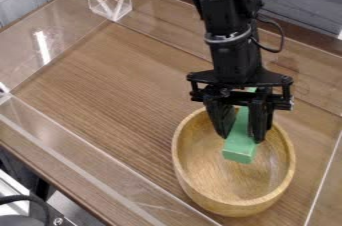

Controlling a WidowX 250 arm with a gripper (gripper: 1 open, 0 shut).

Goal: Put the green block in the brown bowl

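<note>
The brown bowl (201,182) sits on the wooden table at the lower right, wide and round with a thick rim. Inside it, the green block (239,148) stands tilted, its lower end down in the bowl. My gripper (239,132) reaches down from above into the bowl, its black fingers shut on the block's upper part. Whether the block's lower end touches the bowl's floor I cannot tell.
Clear acrylic walls (40,40) border the table at the left and front. A small clear stand (110,5) sits at the back left. The black arm (225,10) rises over the bowl's far side.
</note>
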